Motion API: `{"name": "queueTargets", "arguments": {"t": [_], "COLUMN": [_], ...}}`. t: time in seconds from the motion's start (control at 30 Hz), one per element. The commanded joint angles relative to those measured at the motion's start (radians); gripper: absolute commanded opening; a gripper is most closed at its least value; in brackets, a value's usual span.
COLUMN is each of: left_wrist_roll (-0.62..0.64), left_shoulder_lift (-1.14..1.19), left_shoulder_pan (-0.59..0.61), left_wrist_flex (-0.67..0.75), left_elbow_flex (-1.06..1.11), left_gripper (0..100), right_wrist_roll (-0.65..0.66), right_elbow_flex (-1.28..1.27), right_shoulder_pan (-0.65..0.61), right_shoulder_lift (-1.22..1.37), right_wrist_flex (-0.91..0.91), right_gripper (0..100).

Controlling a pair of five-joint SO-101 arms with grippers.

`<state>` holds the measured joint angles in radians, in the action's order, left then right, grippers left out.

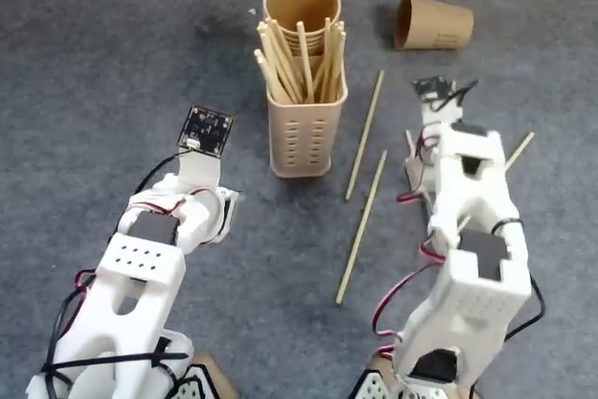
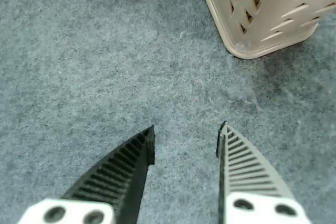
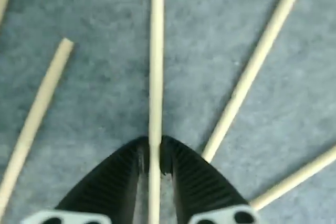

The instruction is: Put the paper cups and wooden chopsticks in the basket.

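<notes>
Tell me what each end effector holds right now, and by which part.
The right end effector is shut on a wooden chopstick, pinching its shaft partway along. The left end effector is open, holding nothing.

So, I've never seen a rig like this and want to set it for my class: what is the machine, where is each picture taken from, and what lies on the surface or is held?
Two small white robot arms, the left arm and the right arm, each end in a two-fingered hand. The high view looks down from a fixed camera; the other two pictures come from a camera on each wrist, looking past that arm's fingers. On the grey mat stands a basket holding a bundle of chopsticks and, it seems, a paper cup. A second cup lies on its side, and loose chopsticks lie beside the basket. The left hand is open and empty. The right hand is shut on one chopstick.
</notes>
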<state>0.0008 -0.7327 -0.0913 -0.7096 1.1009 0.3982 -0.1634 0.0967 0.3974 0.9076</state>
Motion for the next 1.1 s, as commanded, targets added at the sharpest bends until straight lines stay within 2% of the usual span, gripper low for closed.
{"name": "queueTargets", "arguments": {"t": [0.0, 0.13, 0.23, 0.6, 0.73, 0.83, 1.07], "left_wrist_roll": [-0.009, -0.009, -0.009, -0.009, -0.009, -0.009, -0.009], "left_shoulder_lift": [-0.022, -0.022, -0.022, -0.022, -0.022, -0.022, -0.022], "left_shoulder_pan": [-0.012, -0.012, -0.012, -0.008, -0.008, -0.008, -0.008], "left_wrist_flex": [0.017, 0.017, 0.017, 0.017, 0.017, 0.017, 0.017], "left_elbow_flex": [-0.007, -0.007, -0.007, -0.007, -0.007, -0.007, -0.007], "left_gripper": [20, 20, 20, 20, 20, 20, 20], "right_wrist_roll": [-0.143, -0.299, -0.345, -0.333, -0.255, -0.244, -0.242], "right_elbow_flex": [0.131, 0.182, 0.168, 0.061, 0.064, 0.065, 0.065], "right_shoulder_pan": [0.044, 0.068, 0.068, 0.077, 0.071, 0.07, 0.074], "right_shoulder_lift": [-0.077, -0.205, -0.255, -0.096, -0.004, 0.065, 0.111], "right_wrist_flex": [0.054, 0.059, 0.071, 0.002, 0.002, 0.002, 0.004], "right_gripper": [0.5, 0.5, 0.5, 0.5, 1.0, 1.4, 14.2]}}
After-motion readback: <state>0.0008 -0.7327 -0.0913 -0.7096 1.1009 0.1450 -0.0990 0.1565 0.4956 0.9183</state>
